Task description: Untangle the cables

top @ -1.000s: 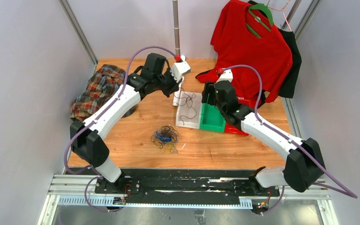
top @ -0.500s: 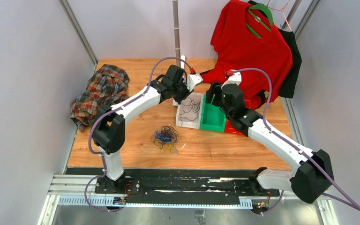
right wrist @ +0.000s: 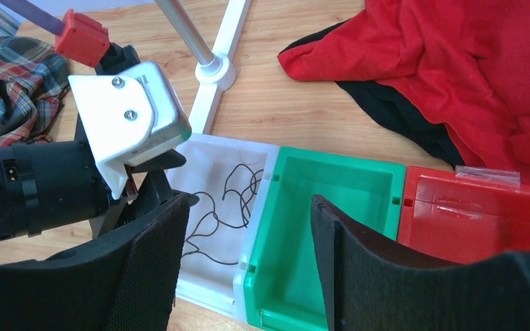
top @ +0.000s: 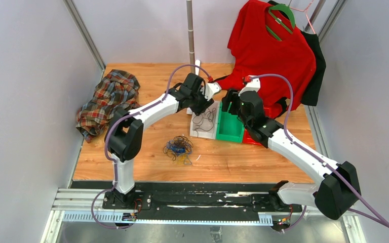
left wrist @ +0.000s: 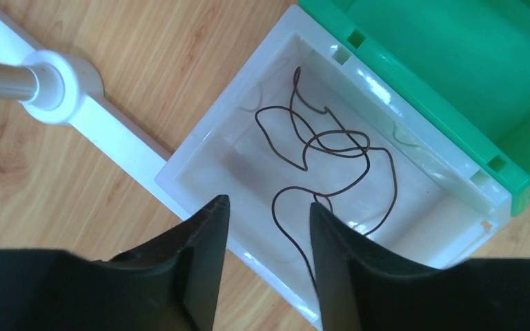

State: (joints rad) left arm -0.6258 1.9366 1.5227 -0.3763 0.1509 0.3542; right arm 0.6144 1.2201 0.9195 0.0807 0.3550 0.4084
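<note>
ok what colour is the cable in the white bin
Black or very dark brown; the cable in the white bin shows best in the left wrist view.

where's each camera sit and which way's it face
top external: above, behind the bases, looking down on the table; left arm, right arm show.
left wrist: straight down into the white bin holding the black cable; left fingers below.
right wrist: over the green bin toward the left gripper; right fingers below.
all share the white bin.
</note>
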